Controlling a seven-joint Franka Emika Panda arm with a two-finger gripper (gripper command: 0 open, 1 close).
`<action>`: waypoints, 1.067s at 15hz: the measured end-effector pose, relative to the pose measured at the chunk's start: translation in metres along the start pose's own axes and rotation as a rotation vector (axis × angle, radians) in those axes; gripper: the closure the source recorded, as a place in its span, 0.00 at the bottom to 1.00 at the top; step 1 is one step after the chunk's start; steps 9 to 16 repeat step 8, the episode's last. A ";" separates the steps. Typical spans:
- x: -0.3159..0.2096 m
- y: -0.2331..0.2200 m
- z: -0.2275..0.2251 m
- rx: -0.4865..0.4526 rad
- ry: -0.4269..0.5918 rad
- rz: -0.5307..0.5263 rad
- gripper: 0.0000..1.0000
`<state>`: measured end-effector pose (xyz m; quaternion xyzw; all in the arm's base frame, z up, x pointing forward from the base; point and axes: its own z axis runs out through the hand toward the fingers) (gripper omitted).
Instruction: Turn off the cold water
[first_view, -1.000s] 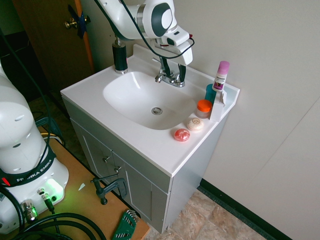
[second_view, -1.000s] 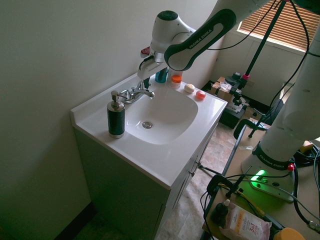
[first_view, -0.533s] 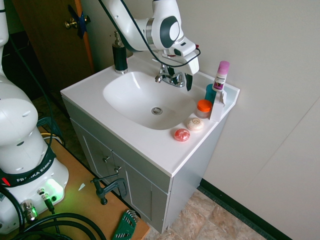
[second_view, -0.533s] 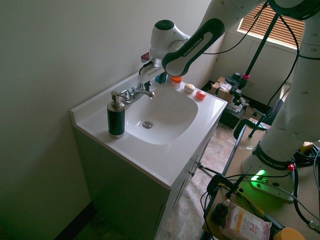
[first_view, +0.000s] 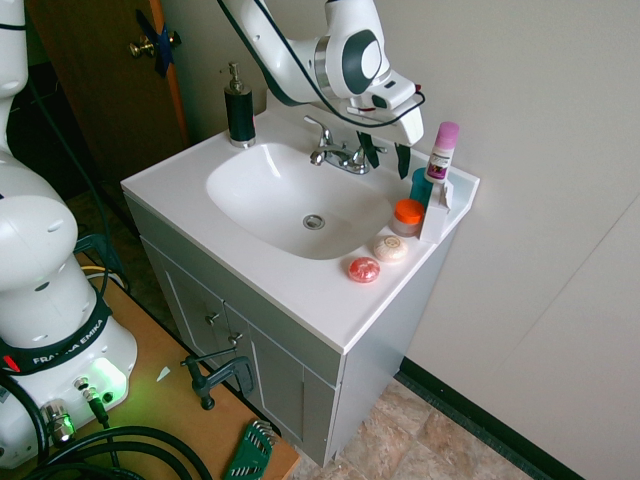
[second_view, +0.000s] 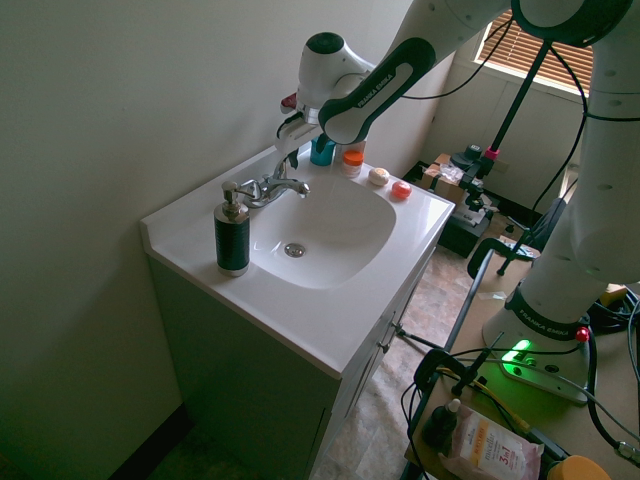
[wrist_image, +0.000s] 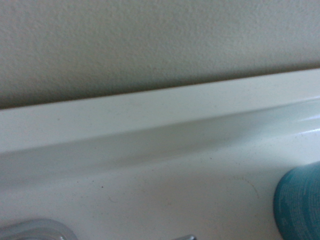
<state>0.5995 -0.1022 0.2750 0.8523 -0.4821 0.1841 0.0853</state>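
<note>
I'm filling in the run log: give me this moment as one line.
gripper: open, holding nothing | position: beside faucet, toward teal bottle | water: no stream visible | sink: nothing in basin

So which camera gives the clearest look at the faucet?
The first exterior view: the faucet shows whole, spout and both lever handles, with the tool just beside it. The second exterior view shows it smaller, from the side. The wrist view catches only chrome slivers at its edge.

White sink (first_view: 300, 290), chrome faucet (first_view: 335, 155), black pump bottle (first_view: 239, 112), teal cup (first_view: 421, 186), orange-lidded jar (first_view: 407, 215), pink soap (first_view: 364, 269)
</note>
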 end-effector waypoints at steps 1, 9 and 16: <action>0.000 0.000 0.000 -0.007 -0.004 0.000 0.00; -0.048 0.043 -0.056 0.025 -0.156 0.009 0.00; -0.048 0.043 -0.056 0.025 -0.156 0.009 0.00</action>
